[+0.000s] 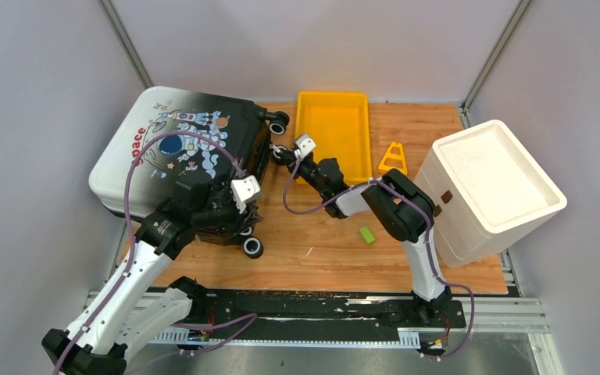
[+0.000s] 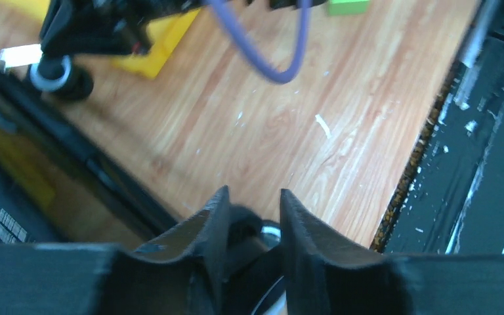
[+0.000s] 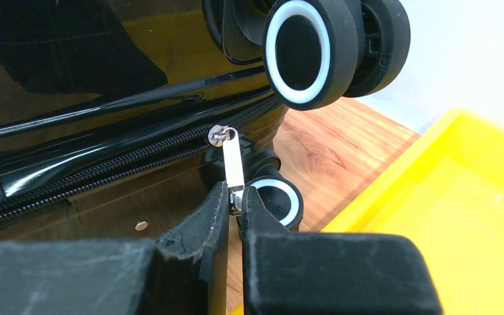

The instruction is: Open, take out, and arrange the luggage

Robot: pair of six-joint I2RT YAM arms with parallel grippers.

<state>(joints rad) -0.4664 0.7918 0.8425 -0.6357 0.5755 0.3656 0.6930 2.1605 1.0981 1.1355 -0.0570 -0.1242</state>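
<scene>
A small hard-shell luggage (image 1: 187, 141) with a cartoon astronaut lies flat on a wooden table, printed side up, just left of a yellow tray (image 1: 332, 97), its black wheels facing the tray. Between tray and case, the right gripper (image 3: 235, 200) is closed almost fully, pinching the silver zipper pull (image 3: 233, 161). Left of the tray and nearer the arm bases, the left gripper (image 2: 252, 210) is slightly open at a wheel (image 2: 269, 231); whether it squeezes the wheel is unclear.
</scene>
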